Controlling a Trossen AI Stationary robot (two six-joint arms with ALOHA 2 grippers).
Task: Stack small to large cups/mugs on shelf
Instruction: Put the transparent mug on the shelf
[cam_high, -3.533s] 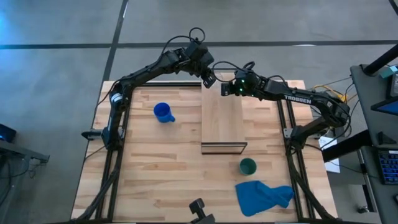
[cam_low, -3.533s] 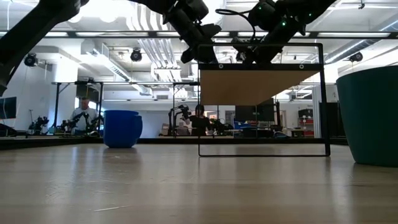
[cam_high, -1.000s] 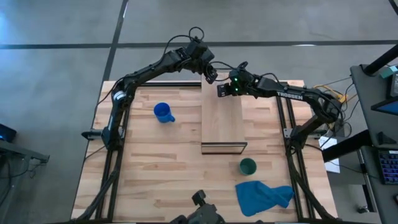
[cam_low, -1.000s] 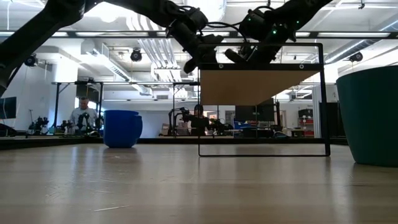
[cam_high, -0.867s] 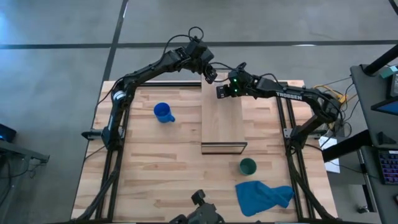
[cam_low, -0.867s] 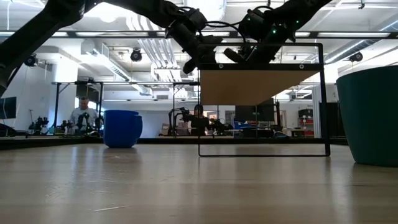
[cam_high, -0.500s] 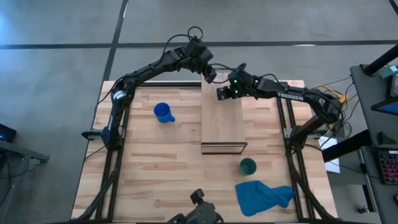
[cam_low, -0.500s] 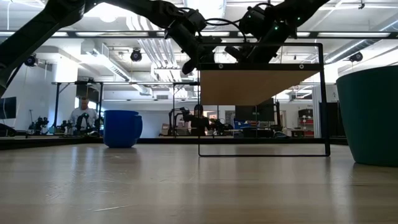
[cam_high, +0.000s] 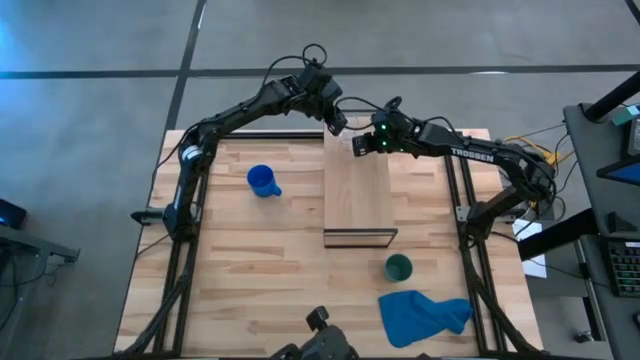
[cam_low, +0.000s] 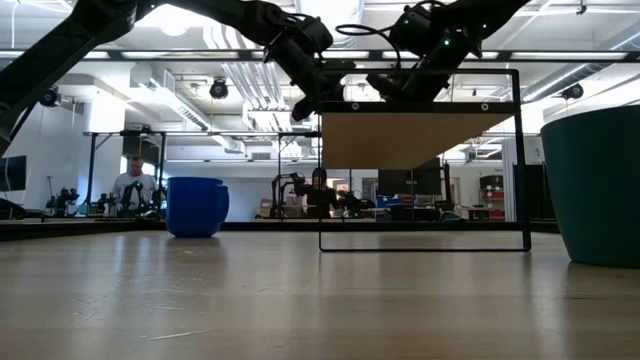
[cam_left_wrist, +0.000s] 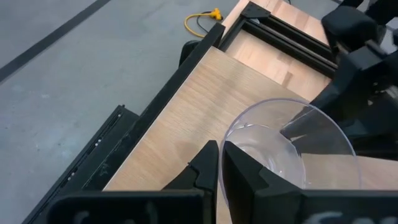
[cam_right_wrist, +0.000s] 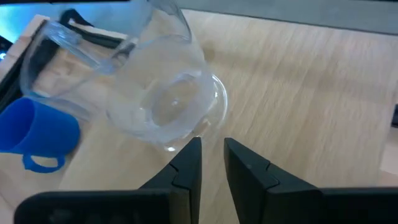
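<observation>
The left gripper (cam_high: 338, 122) hangs over the far end of the long, narrow light-wood shelf with a dark frame at its ends (cam_high: 357, 195). Its fingers (cam_left_wrist: 208, 171) are drawn nearly together, pinching the wall of the tiny clear see-through cup (cam_left_wrist: 286, 149). The cup sits right at this claw's fingertips. In the right wrist view it (cam_right_wrist: 168, 106) is tilted, with its base close to the shelf board; whether the base touches the board cannot be told.

The right gripper (cam_high: 358, 145) is just beside the left one, also above the shelf's far end. Its fingers (cam_right_wrist: 186, 168) stand a narrow gap apart with nothing between them. The clear cup lies just ahead of its fingertips, apart from them.

The bright blue mug with a handle (cam_high: 262, 181) stands upright on the wide wooden tabletop (cam_high: 260, 260), off the shelf. It is on the left gripper's side and nearer the front of the table than either claw. The dark green round cup (cam_high: 398, 267) stands upright on the tabletop well away from both grippers, past the shelf's near end and on the right arm's side. A crumpled blue cloth (cam_high: 420, 315) lies just in front of it.

In the low view both grippers are above the raised shelf board (cam_low: 420, 140), the left (cam_low: 305, 100) beside the right (cam_low: 385, 85)
</observation>
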